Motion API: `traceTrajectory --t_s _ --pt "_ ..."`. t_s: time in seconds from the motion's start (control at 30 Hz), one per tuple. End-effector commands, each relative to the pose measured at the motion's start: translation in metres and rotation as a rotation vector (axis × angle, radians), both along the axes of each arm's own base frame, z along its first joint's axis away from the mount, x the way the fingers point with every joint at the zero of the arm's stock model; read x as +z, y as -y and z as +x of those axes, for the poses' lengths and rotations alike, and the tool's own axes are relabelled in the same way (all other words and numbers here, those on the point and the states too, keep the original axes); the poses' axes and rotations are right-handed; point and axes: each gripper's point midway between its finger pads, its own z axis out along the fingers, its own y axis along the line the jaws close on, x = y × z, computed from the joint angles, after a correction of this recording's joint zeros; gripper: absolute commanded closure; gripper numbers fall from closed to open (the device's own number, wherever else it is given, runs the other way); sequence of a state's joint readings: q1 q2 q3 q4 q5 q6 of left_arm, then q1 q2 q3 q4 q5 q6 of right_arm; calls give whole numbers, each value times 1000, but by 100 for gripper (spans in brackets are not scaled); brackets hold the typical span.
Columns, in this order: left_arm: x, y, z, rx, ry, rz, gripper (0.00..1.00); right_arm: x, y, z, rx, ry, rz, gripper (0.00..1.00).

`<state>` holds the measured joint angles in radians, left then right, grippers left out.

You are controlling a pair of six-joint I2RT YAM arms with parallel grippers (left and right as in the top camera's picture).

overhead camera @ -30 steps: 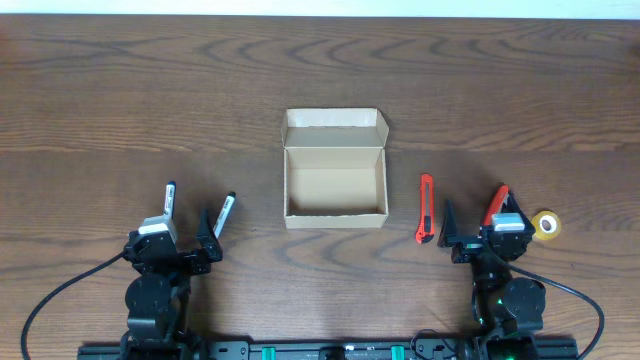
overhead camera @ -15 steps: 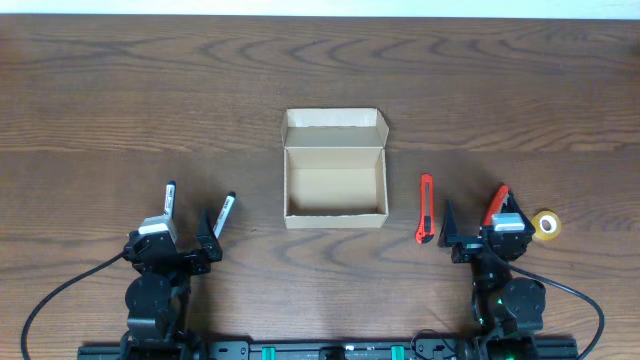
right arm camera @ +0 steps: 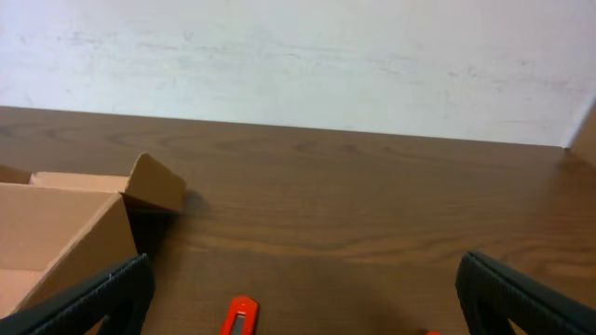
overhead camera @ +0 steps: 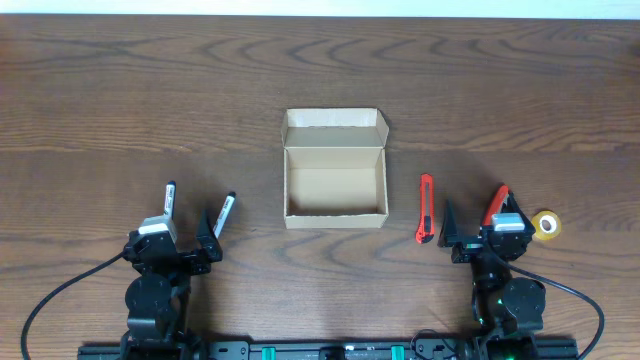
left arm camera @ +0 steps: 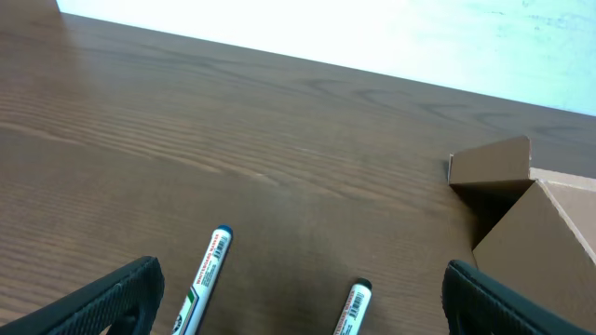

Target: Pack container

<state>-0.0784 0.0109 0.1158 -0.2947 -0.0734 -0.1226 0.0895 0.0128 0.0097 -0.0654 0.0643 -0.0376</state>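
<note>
The container [overhead camera: 335, 180], a tan cardboard box, stands open in the middle of the table with its flap lid folded back; its corner shows in the left wrist view [left arm camera: 540, 223] and the right wrist view [right arm camera: 65, 233]. Two whiteboard markers [overhead camera: 169, 198] [overhead camera: 225, 214] lie by my left gripper [overhead camera: 190, 225], which is open and empty; they show in the left wrist view [left arm camera: 207, 274] [left arm camera: 352, 307]. A red utility knife [overhead camera: 425, 208] lies right of the box and shows in the right wrist view [right arm camera: 237, 316]. My right gripper [overhead camera: 475, 225] is open and empty.
A red-handled tool [overhead camera: 495, 205] lies by the right gripper's outer finger. A yellow tape roll [overhead camera: 545, 225] lies to its right. A pale wall stands behind the table's far edge [right arm camera: 298, 126].
</note>
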Motion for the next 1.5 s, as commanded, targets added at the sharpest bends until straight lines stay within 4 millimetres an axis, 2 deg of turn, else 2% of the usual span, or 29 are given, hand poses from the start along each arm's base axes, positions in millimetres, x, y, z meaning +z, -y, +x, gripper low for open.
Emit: traceTrajectory --t_s 0.0,0.57,0.63,0.77,0.83,0.97,1.07,1.27,1.37,1.47 --pt "-11 1 0 -10 -24 8 5 -1 0 0 -1 1 -9 1" --pt "-11 1 0 -9 -24 9 5 -1 -4 0 20 1 -5 1" --pt "-11 1 0 -9 -24 9 5 -1 -4 0 15 1 40 1" --pt "-11 1 0 -8 -24 9 5 3 -3 0 0 2 240 1" --pt "-11 1 0 -8 -25 9 5 7 -4 0 4 -9 266 1" --pt "-12 1 0 -8 -26 9 5 32 -1 8 -10 -49 251 1" --pt "-12 0 0 -7 -26 9 5 47 -9 27 40 -169 222 1" --pt "-12 1 0 -8 -26 9 5 52 -18 71 46 -592 246 1" --pt "-12 1 0 -8 -26 9 5 45 -18 78 12 -847 251 1" --pt "-12 1 0 -8 -26 9 5 34 -20 74 -11 -1070 235 1"
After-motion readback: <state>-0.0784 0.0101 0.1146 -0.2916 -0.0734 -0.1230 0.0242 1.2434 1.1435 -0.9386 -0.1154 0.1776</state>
